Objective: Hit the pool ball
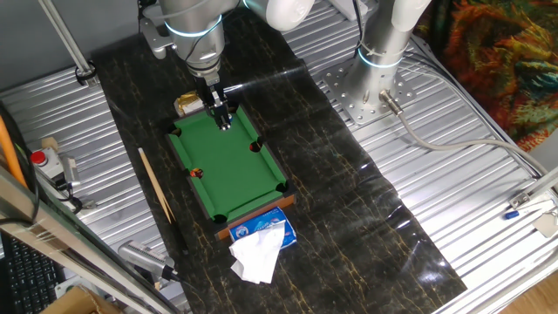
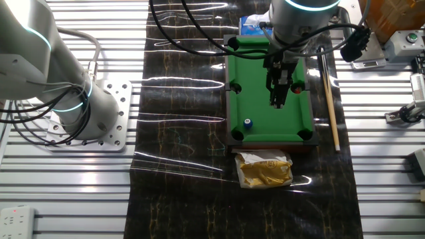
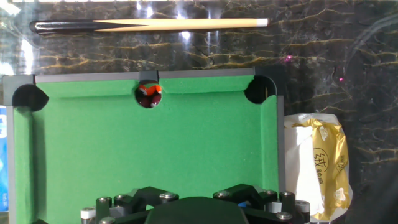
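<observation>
A small green pool table (image 1: 228,170) lies on the dark mat; it also shows in the other fixed view (image 2: 255,86) and in the hand view (image 3: 155,155). A red ball (image 1: 197,173) sits at a side pocket (image 2: 298,88) (image 3: 149,95). A blue ball (image 2: 248,123) rests on the felt near the corner by the gold bag. My gripper (image 2: 277,101) hangs over the felt to the right of the blue ball and apart from it, fingers together and empty (image 1: 224,119). In the hand view the gripper shows at the bottom edge, with a speck of blue beside it.
A wooden cue stick (image 1: 155,183) lies on the mat beside the table's long side (image 2: 329,99) (image 3: 149,25). A gold bag (image 2: 265,169) (image 3: 317,162) lies at one end, a blue tissue pack (image 1: 261,228) at the other. The arm's base (image 2: 86,113) stands nearby.
</observation>
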Available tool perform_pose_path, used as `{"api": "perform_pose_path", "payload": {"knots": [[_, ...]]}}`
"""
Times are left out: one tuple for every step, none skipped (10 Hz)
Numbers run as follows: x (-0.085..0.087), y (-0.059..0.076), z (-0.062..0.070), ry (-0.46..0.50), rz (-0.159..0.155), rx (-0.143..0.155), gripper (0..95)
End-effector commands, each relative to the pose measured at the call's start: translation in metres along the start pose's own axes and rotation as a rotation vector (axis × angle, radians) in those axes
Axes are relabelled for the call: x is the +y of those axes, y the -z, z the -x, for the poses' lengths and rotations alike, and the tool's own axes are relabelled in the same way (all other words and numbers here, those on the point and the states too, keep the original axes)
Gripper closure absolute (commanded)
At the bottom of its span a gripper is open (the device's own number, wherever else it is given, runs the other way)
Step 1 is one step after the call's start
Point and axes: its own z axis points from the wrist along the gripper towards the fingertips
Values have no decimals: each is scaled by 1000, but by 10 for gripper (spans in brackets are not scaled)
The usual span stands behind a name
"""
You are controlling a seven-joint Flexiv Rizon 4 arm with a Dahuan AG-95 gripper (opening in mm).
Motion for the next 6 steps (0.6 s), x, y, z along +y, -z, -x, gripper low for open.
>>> {"api": "perform_pose_path", "payload": {"knots": [[0,0,0,390,-102,-82,950],[0,1,0,427,-68,-76,950],[1,3,-1,430,-38,-62,950],[2,7,-2,431,-42,-45,950],[1,9,-2,424,-48,-45,950],[1,9,-2,407,-62,-27,950]]}}
